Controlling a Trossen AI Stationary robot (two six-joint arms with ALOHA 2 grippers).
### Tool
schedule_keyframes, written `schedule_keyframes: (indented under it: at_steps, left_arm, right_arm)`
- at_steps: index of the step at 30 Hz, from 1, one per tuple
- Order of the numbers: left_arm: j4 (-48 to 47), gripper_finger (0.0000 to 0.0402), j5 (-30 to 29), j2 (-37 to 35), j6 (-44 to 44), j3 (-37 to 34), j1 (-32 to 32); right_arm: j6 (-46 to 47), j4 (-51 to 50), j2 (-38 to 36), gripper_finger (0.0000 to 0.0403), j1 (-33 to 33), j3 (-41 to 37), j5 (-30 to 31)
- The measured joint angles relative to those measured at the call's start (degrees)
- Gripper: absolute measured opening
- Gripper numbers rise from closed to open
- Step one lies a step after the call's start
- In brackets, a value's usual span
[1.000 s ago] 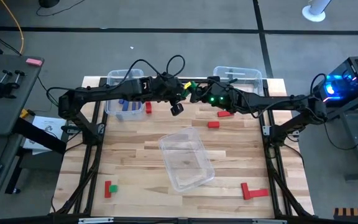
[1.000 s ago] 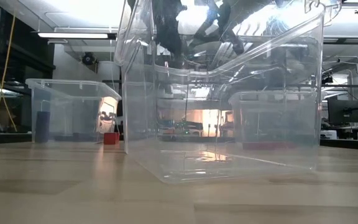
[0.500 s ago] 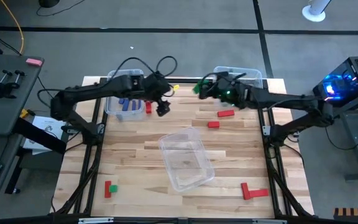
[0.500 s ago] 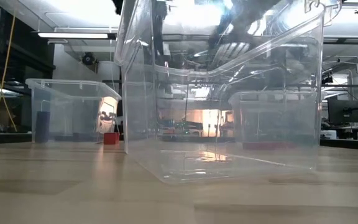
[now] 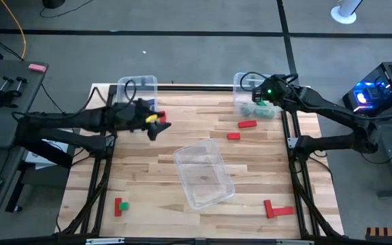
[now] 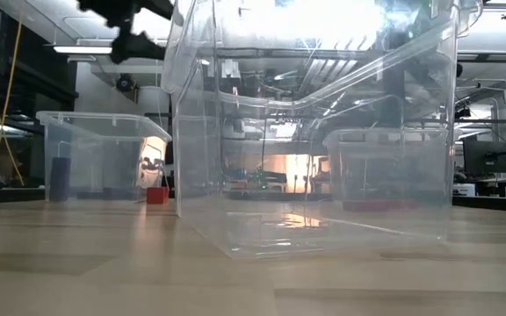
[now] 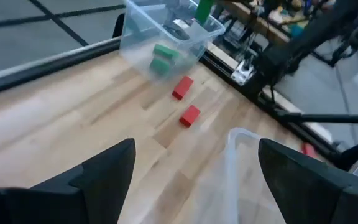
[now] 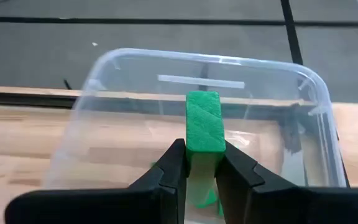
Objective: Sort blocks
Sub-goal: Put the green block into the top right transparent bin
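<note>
My right gripper (image 8: 201,163) is shut on a green block (image 8: 202,127) above the clear far-right bin (image 5: 239,83). Other green blocks (image 7: 160,58) lie on that bin's floor. My left gripper (image 7: 194,180) stands open with nothing between its fingers, above the table's far left (image 5: 158,128), beside the far-left bin (image 5: 136,87). Two red blocks (image 5: 248,124), (image 5: 233,136) lie flat on the table near the right bin. A red and a green block (image 5: 120,205) lie at the near left, and red blocks (image 5: 276,209) at the near right. My right gripper pinches the green block between its two fingers (image 8: 174,163) on two opposite long sides, near one end (image 8: 202,155). The rest of the block sticks out past the fingertips. It hangs clear above the far-right bin.
A third clear bin (image 5: 203,173) stands near the table's middle and fills much of the low view (image 6: 314,132). A small red block (image 6: 156,195) shows beside the far-left bin (image 6: 104,158). Bare wood lies between the middle bin and the near corners.
The two grippers met at the far middle around the green block. My left gripper has since drawn back from it toward the table's left edge. My right gripper has carried the block toward the right and now holds it over the far-right bin.
</note>
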Motion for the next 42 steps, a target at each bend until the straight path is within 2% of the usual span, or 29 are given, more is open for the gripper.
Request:
schedule_keyframes:
  at_steps: [3, 10, 14, 19, 24, 28, 33, 37, 42]
  left_arm:
    - [0.9, 0.0326, -3.8, -2.4, -4.0, -2.1, -3.3]
    - [5.1, 0.0326, -8.4, -3.1, -2.6, -2.1, -8.4]
    - [5.1, 0.0326, -8.4, -3.1, -2.9, -1.4, -9.6]
    - [2.0, 0.0326, -6.4, -2.9, -4.7, 2.3, -14.1]
    - [-11.3, 0.0326, -1.9, 1.4, -14.9, 6.3, -24.1]
    - [-20.3, 0.0326, 4.9, 8.8, -26.4, 6.8, -36.5]
    - [-25.7, 0.0326, 14.0, 21.8, -33.9, 6.8, -52.1]
    - [-25.9, 0.0326, 13.8, 29.4, -38.7, 6.8, -60.2]
    - [-27.5, 0.0326, 13.1, 35.2, -41.5, 6.8, -65.0]
  right_arm:
    - [-1.6, 1.0, 0.1, 0.0082, -3.0, -0.5, -1.6]
    - [-4.7, 5.2, 0.0, 0.0225, -4.4, 0.3, -2.8]
    - [-7.1, 7.5, -0.3, 0.0263, -4.4, 2.0, -5.2]
    - [-8.6, 14.2, -1.5, 0.0271, -4.1, 3.0, -16.9]
    - [-9.5, 19.8, -1.5, 0.0271, -0.4, 3.0, -27.0]
    - [-10.6, 20.2, -1.4, 0.0272, 3.7, 3.0, -28.1]
    - [-11.4, 20.3, -1.4, 0.0272, 7.4, 2.7, -28.0]
    - [-11.6, 20.2, -0.9, 0.0272, 8.5, 2.7, -26.8]
    - [-11.6, 20.2, -0.7, 0.0272, 8.5, 2.7, -26.6]
